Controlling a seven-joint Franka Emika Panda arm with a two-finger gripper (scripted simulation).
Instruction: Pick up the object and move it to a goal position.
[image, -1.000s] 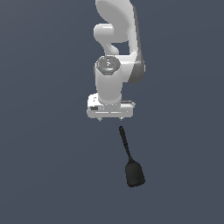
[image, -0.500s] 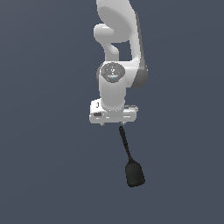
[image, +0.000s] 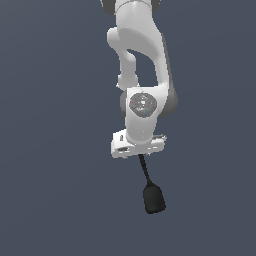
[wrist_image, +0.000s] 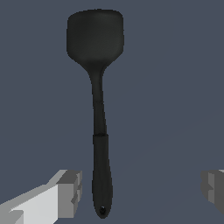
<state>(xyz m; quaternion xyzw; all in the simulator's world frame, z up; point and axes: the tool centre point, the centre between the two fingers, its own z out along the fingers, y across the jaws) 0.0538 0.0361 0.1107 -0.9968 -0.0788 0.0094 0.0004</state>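
Note:
The object, a matte black spatula (image: 152, 192) with a thin handle and a rounded blade, lies flat on the dark grey floor. In the exterior view its handle end runs under the white hand of my gripper (image: 138, 150), and only the blade and the lower handle show. The wrist view shows the whole spatula (wrist_image: 99, 109), its handle end between my two grey fingertips (wrist_image: 72, 190). My gripper (wrist_image: 142, 188) is open, fingers wide apart and not touching the handle, which lies nearer one finger.
The plain dark grey floor (image: 55, 190) surrounds the spatula on all sides. The white arm (image: 142, 60) rises above the gripper toward the exterior view's top.
My gripper has moved down and toward the spatula; its hand now covers the handle's upper end, which showed free below it one second ago. The spatula has not moved.

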